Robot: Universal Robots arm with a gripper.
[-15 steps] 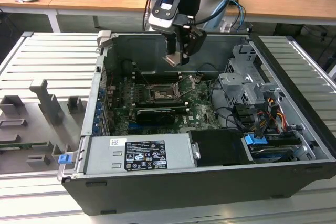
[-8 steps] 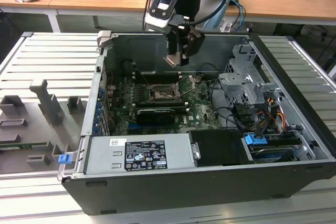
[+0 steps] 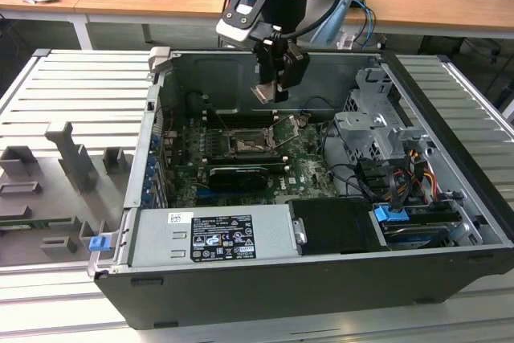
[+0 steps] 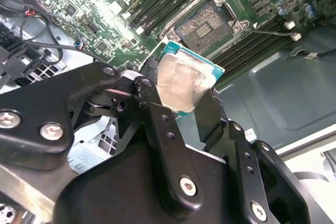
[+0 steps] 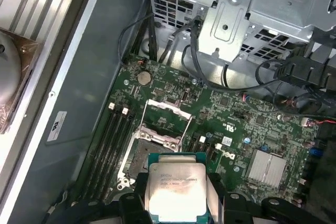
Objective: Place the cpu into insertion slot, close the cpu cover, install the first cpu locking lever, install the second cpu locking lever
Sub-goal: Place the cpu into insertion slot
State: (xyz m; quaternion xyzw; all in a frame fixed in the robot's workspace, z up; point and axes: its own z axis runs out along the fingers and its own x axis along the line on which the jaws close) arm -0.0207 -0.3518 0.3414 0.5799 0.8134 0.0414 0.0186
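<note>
Jaws pinch the cpu (image 4: pixel 184 85) by two opposite edges, metal top facing the wrist cams, chip held clear above the motherboard (image 3: pixel 309 168). The insertion slot (image 3: pixel 250 144) lies beneath the jaws, well apart, uncovered & unfilled.

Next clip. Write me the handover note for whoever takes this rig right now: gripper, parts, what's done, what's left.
Gripper: shut on the cpu, which it holds in the air over the motherboard inside the open case.
Insertion slot: empty, with its contacts exposed. The cpu hangs near it and does not touch it.
Cpu cover: appears raised at the slot's edge.
Done: the cpu is in the gripper, over the board.
Left: seating the cpu, closing the cover, both lever steps.
</note>
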